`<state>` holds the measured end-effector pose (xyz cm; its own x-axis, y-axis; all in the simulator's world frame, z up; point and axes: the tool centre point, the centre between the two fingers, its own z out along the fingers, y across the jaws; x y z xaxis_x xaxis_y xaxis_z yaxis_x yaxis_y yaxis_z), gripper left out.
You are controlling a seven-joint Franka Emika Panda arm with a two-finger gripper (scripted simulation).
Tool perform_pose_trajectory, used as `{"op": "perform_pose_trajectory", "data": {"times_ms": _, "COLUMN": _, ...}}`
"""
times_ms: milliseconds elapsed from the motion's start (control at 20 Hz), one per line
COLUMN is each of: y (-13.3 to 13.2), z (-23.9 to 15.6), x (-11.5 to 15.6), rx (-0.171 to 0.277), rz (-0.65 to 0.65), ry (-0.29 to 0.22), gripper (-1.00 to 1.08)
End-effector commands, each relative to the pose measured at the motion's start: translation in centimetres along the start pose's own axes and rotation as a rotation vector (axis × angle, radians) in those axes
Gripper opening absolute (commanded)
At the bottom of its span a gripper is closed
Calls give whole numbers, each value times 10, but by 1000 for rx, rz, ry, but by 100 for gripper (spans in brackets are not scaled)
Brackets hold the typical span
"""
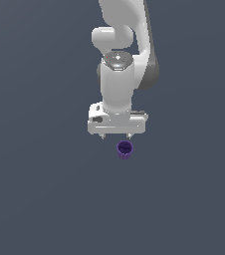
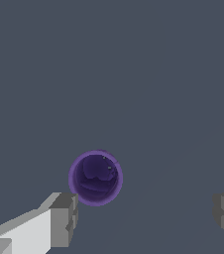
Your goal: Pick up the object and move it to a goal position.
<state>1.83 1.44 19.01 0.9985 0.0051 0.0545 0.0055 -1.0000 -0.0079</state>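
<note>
One purple cup [image 1: 125, 149] is sitting upright on the surface [image 1: 40, 199], just beyond the gripper [image 1: 116, 135] and apart from it. Its fingers [image 2: 63, 218] are spreading wide, grasping nothing.

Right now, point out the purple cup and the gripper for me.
purple cup [image 2: 95, 178], wrist view, on its hollow inside.
purple cup [image 1: 125, 149], exterior view, on its open top.
gripper [image 1: 116, 136], exterior view, midway between the fingertips.
</note>
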Motion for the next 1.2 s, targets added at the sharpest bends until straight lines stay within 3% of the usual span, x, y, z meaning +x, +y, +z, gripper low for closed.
{"op": "perform_pose_trajectory", "data": {"times_ms": 0, "y": 0, "z": 0, "x": 0, "rx": 0, "rz": 0, "ry": 0, "gripper": 28}}
{"op": "perform_pose_trajectory", "data": {"times_ms": 650, "y": -11, "z": 1, "x": 1, "rx": 13, "rz": -21, "ry": 5, "gripper": 28}}
{"op": "perform_pose_trajectory", "data": {"times_ms": 1150, "y": -15, "z": 12, "x": -5, "rx": 50, "rz": 112, "ry": -4, "gripper": 28}}
